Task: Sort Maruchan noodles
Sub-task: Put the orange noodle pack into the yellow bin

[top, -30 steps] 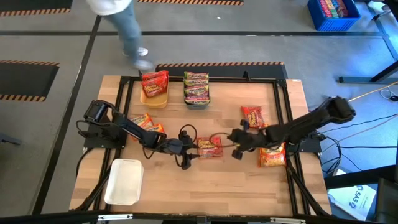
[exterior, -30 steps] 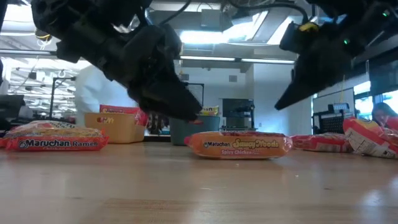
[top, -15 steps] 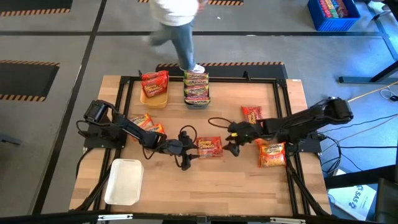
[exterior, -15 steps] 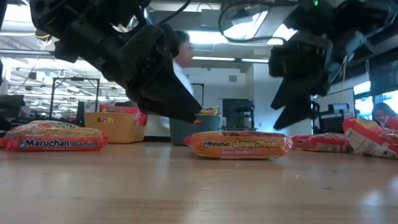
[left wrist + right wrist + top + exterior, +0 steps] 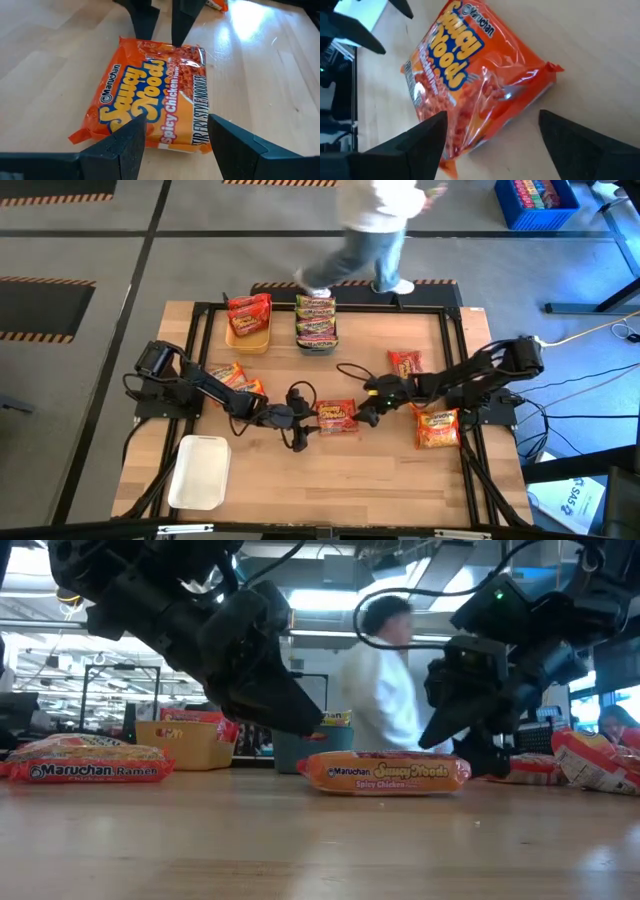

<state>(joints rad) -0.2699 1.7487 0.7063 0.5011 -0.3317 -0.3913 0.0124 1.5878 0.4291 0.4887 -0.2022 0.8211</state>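
Orange packet (image 5: 337, 416) lies flat mid-table, and both claws close in on it: the left claw (image 5: 303, 427) half open at one end, the right claw (image 5: 366, 416) spread at the other, neither gripping. Judging by this, a pick-up is in hand; next, one claw must lower and pinch an edge. The wrapper reads "Maruchan Saucy Noods Spicy Chicken".

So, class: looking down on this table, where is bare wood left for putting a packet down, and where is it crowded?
Bare wood runs along the near edge, from the white tray rightward, below the orange packet. It is crowded mid-table, where the left gripper and right gripper flank that packet, neither closed.
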